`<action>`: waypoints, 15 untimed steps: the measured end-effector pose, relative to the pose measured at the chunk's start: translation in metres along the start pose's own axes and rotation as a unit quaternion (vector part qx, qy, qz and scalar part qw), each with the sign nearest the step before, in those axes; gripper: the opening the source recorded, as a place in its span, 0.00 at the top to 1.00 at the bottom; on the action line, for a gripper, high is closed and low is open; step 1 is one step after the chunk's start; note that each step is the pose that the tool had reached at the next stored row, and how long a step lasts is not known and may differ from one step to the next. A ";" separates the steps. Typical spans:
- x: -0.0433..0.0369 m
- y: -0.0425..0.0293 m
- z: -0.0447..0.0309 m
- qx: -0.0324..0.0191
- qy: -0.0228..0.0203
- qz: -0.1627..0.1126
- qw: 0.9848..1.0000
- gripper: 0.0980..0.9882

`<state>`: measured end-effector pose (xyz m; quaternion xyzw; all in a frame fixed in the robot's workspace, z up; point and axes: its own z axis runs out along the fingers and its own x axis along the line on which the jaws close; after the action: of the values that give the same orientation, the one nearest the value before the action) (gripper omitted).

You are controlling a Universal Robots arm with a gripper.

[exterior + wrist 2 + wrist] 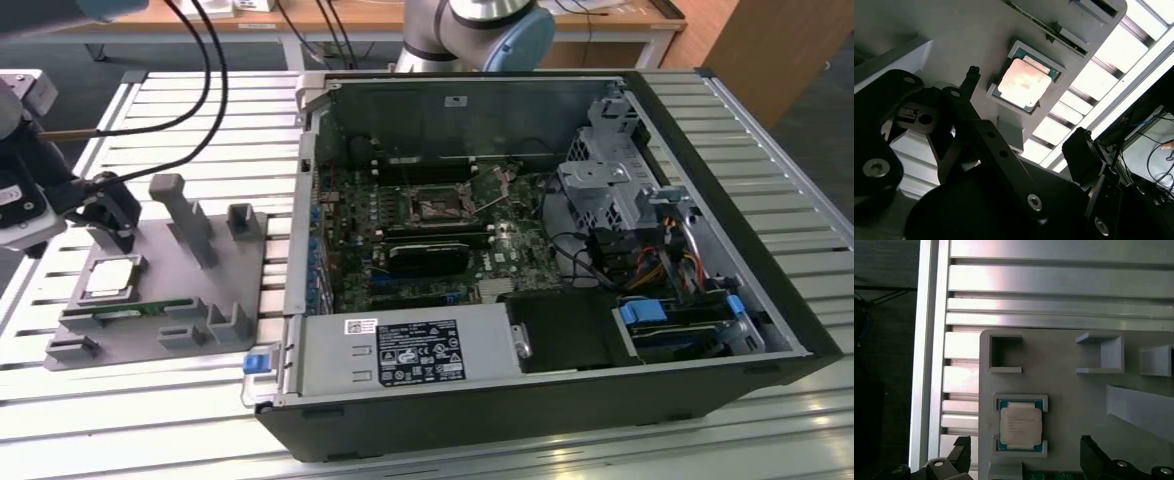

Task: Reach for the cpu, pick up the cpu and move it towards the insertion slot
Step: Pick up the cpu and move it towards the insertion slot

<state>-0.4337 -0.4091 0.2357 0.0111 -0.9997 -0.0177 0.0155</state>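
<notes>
The cpu (112,278) is a flat square chip with a silvery top. It lies in a square recess of the grey holder plate (214,290) at the exterior view's left, on the slatted table. My gripper (114,232) hangs just above and behind it, open and empty. In both wrist views the cpu (1020,425) (1023,82) lies between and beyond the two black fingertips (961,444), untouched. The insertion slot (438,205) is a square metal-framed socket on the motherboard inside the open computer case.
The holder plate has upright grey posts (180,215) close to the gripper and a green memory stick (127,310) near its front edge. The computer case wall (310,170) stands between holder and socket. A long black card (427,255) and cables lie inside the case.
</notes>
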 end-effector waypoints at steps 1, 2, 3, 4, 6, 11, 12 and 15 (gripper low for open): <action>0.0002 -0.0003 0.0018 0.000 0.000 0.000 1.000 0.06; 0.0003 -0.0005 0.0036 0.000 0.000 0.000 1.000 0.06; 0.0005 -0.0007 0.0053 0.000 0.000 0.000 1.000 0.06; 0.0007 -0.0010 0.0072 0.000 0.000 0.000 1.000 0.06; 0.0012 -0.0015 0.0108 0.000 0.000 0.000 1.000 0.07; 0.0017 -0.0028 0.0199 0.000 0.000 0.000 1.000 0.15; 0.0016 -0.0031 0.0215 0.000 -0.001 0.000 1.000 0.15; 0.0016 -0.0036 0.0249 0.000 -0.003 0.000 1.000 0.17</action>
<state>-0.4360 -0.4118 0.2108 0.0114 -0.9997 -0.0176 0.0124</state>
